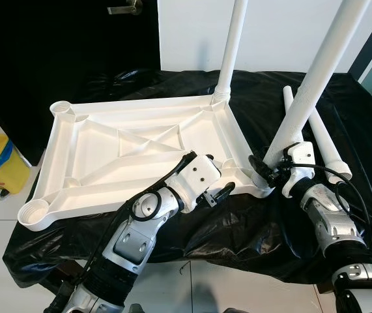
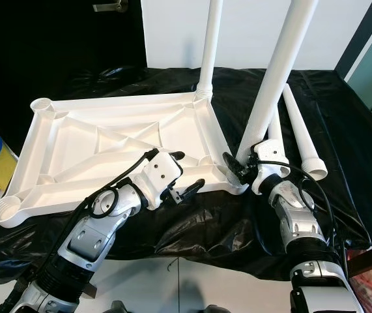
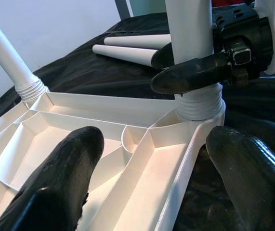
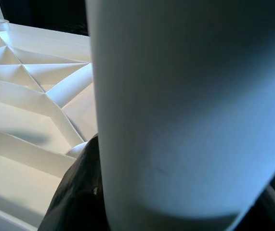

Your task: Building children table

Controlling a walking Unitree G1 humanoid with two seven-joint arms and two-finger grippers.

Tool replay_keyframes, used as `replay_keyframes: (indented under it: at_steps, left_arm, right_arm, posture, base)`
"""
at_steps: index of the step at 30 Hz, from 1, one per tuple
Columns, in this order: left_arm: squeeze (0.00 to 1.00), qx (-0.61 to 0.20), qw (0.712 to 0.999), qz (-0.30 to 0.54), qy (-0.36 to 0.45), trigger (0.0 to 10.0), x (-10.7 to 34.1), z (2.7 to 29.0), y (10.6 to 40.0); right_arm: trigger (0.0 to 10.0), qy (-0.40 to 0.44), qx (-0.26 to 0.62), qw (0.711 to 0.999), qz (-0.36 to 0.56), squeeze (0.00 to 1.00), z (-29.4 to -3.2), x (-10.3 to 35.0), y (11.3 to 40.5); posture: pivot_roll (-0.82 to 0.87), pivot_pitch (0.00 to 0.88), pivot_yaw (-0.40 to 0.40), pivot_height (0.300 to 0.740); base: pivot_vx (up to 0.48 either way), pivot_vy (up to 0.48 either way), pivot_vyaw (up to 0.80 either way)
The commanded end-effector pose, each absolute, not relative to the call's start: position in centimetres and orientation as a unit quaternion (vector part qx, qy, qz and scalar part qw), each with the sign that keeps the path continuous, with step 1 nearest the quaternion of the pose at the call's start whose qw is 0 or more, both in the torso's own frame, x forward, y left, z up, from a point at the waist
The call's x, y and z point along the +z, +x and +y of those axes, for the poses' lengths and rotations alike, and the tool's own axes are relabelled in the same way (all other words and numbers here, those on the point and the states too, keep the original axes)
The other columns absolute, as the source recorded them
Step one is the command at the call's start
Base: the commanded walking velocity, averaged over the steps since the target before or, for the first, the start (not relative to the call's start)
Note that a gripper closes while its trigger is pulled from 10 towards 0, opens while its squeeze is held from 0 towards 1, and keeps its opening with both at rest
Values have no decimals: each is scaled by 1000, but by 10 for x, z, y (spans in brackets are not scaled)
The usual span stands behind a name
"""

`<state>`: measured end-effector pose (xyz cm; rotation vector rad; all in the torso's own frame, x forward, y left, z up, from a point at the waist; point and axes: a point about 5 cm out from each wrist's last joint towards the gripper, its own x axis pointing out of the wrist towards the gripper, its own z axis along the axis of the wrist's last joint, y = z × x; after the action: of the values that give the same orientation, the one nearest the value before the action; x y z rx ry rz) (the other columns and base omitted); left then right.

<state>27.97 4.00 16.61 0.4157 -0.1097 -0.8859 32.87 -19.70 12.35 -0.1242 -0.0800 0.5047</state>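
The right gripper [image 1: 264, 168] is pinching the near leg [image 1: 303, 98] low down, just above its ribbed collar, with one black finger [image 3: 195, 77] lying across the front of the tube. That leg stands in the corner socket at about five o'clock on the tabletop [image 1: 133, 150], leaning a little toward one o'clock, so I judge it is not yet fully seated. The left gripper [image 1: 215, 179] sits just beside it at about nine o'clock, its fingers spread to either side of the tabletop's near edge close to that same corner, one finger [image 3: 55, 183] over the ribbed inside and the other outside the rim; whether they press on the plastic I cannot tell. The tabletop lies upside down on a black sheet [image 1: 172, 228] over a workbench, ribs up. A second leg [image 1: 232, 45] stands upright in the socket at one o'clock, and empty sockets show at seven and eleven o'clock. Two spare legs [image 1: 326, 143] lie on the sheet at three o'clock. The parts look like light, stiff, smooth moulded plastic, so a leg would likely slip if held high; low near the collar is the best hold, while the tabletop wants bracing by its rim, since it may slide on the sheet.
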Motion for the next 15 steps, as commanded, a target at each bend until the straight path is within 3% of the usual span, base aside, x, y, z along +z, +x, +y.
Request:
replay_keyframes:
  at_steps: [1,2,3,4,5,15]
  left_arm:
    - [0,-423,882,-58,200,10000,167,39,281]
    - [0,-423,882,-59,200,10000,167,39,281]
    - [0,-426,881,-59,198,10000,167,37,280]
    - [0,-426,881,-59,198,10000,167,37,280]
    - [0,-429,880,-59,197,10000,167,36,280]
    - [0,-436,877,-61,195,10000,166,33,279]
  right_arm:
    - [0,-62,272,960,-4,0,-191,105,321]
    - [0,-61,270,961,-3,0,-192,104,321]
    - [4627,-55,262,963,0,0,-193,100,318]
    - [4627,-55,262,963,0,0,-193,100,318]
    - [10000,-50,256,965,2,0,-193,97,315]
    - [10000,10,150,988,-23,0,-189,92,305]
  posture:
    - [36,0,-43,740]
    - [36,0,-43,740]
    - [29,0,-40,740]
    - [29,0,-40,740]
    - [27,0,-38,740]
    - [13,0,-42,740]
  base:
    - [0,0,0]
    - [0,0,0]
    - [0,0,0]
    - [0,0,0]
    - [0,0,0]
    - [0,0,0]
